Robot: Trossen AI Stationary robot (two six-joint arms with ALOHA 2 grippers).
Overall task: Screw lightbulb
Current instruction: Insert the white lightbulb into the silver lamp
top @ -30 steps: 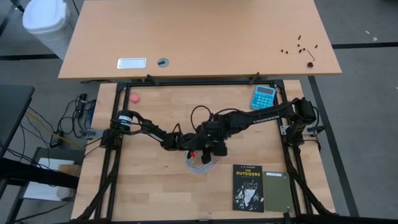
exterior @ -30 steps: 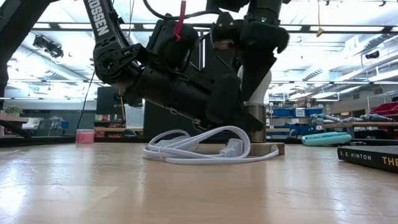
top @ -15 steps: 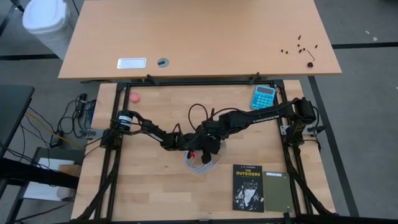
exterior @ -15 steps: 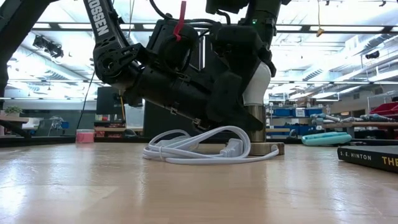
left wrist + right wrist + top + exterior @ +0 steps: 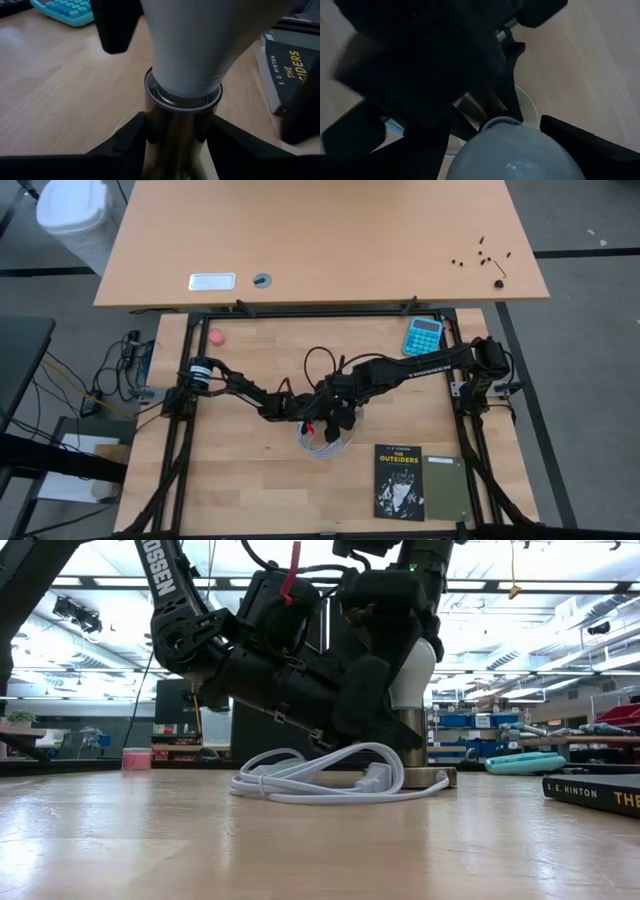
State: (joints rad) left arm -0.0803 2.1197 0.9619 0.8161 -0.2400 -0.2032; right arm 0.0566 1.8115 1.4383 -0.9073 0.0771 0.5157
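Note:
The white lightbulb [image 5: 187, 45] stands upright with its base in the silvery socket [image 5: 182, 120], whose round foot [image 5: 440, 778] rests on the table at mid table. My left gripper [image 5: 182, 137] comes in low from the table's left and is shut on the socket's metal sleeve. My right gripper [image 5: 487, 145] hangs over the bulb [image 5: 515, 155], pointing steeply down. It is open, with one finger [image 5: 585, 140] on either side of the glass and apart from it. My left gripper pinches the socket's upright metal sleeve [image 5: 150, 125] between its two fingers, just below the rim where the bulb enters. The fingers come nearly level from the table's left and lie across the sleeve. The socket stands upright with its foot on the table.
A coiled white cable [image 5: 320, 775] lies on the table in front of the socket. A black book [image 5: 400, 480] and a green notebook [image 5: 446, 485] lie near the front right, a blue calculator [image 5: 424, 336] at the far right, and a small pink thing [image 5: 216, 337] at the far left.
My right gripper has rolled about its own axis over the bulb while staying in place above it. The bulb, the socket and my left gripper have kept still.

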